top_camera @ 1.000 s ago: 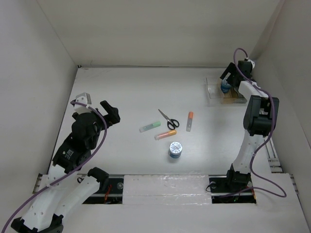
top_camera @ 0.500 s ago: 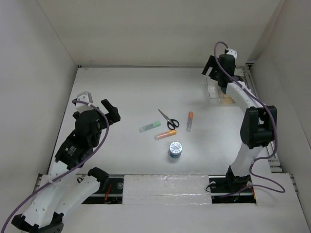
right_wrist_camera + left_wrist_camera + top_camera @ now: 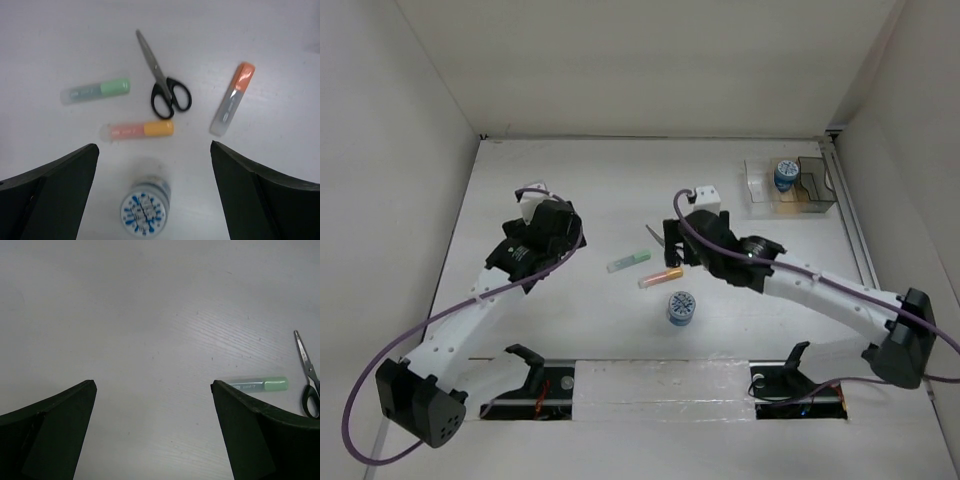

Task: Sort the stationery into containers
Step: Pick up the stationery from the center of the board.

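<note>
Above the scissors [image 3: 160,85], the right tool [image 3: 152,146] hangs spread and empty; the left tool [image 3: 152,384] hovers spread too.

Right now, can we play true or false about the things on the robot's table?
1. One blue-and-white jar sits in the organiser. True.
2. The scissors are in the organiser too. False: they lie on the table among the markers.
3. The right gripper holds a marker. False: it is open and empty.
4. The green marker, yellow-ended marker and orange marker all lie on the table. True.
5. The left gripper is open. True.
</note>
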